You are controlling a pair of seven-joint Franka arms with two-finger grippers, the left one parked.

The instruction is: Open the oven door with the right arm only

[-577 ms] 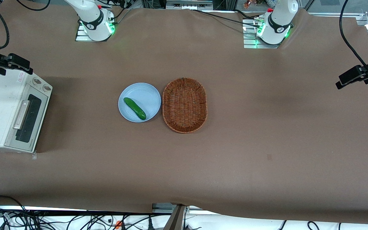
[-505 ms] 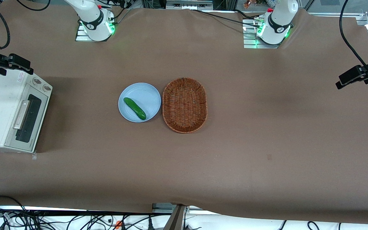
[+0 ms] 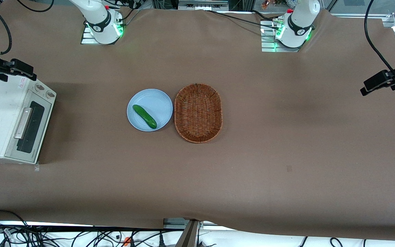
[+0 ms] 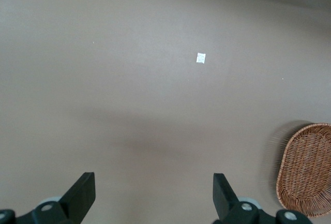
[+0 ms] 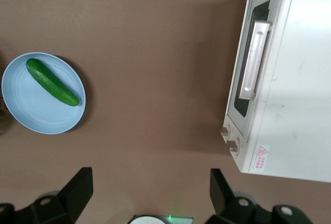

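1. Writing: a red-and-white warning sticker (image 5: pixel 260 158) is showing on the oven's (image 5: pixel 295 79) white top, near the corner by the two knobs (image 5: pixel 229 137) (a triangle symbol is visible, the text is too small to read). A faint line of print is running along the door's lower edge in the front view, also unreadable.
2. The gripper (image 5: pixel 149 190) is hanging in the air above the table (image 3: pixel 286 137), its two black fingers (image 5: pixel 77 188) spread wide, holding nothing and touching nothing.
3. In the front view the gripper (image 3: pixel 12 68) is hovering beside the oven's knob-side corner, farther from the camera than the handle.
4. The door (image 3: pixel 28 126) is sitting closed at the working arm's end of the table, facing the plate (image 3: pixel 159 99); its silver handle (image 5: pixel 254 60) is lying along the dark glass.
5. A cucumber (image 3: pixel 144 116) is lying on the blue plate, with a wicker basket (image 3: pixel 198 112) just beside it (toward the parked arm).
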